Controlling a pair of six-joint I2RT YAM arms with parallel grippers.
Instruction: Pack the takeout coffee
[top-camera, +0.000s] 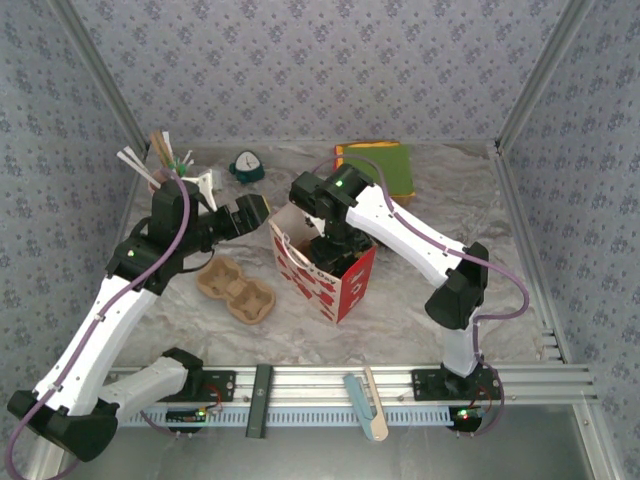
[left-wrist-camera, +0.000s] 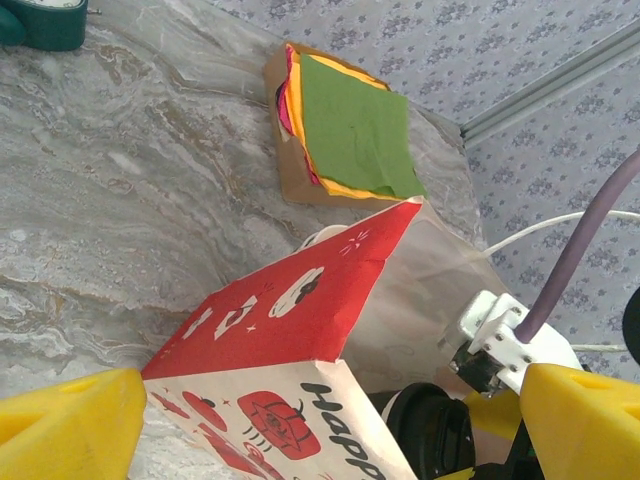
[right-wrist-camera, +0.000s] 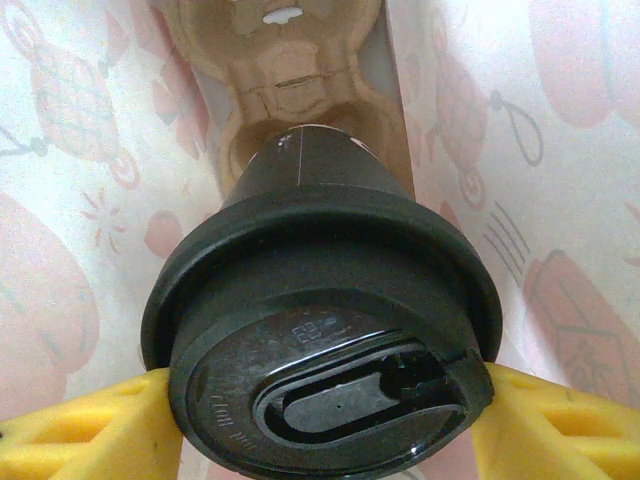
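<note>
Bagging step: black-lidded dark paper cup (right-wrist-camera: 320, 300) clasped by right gripper (right-wrist-camera: 320, 425) jaws inside red-and-white paper bag (top-camera: 345, 285). Left gripper (left-wrist-camera: 325, 425) jaws wide. Next: seating in brown cardboard carrier (right-wrist-camera: 290, 80) required.

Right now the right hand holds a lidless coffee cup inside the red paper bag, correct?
Not quite: the coffee cup wears a black plastic lid, as the right wrist view shows. The right hand does hold it inside the red paper bag.

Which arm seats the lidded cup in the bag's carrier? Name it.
Right: the right gripper holds the lidded cup inside the paper bag, above the cardboard carrier; the left gripper is open outside.
</note>
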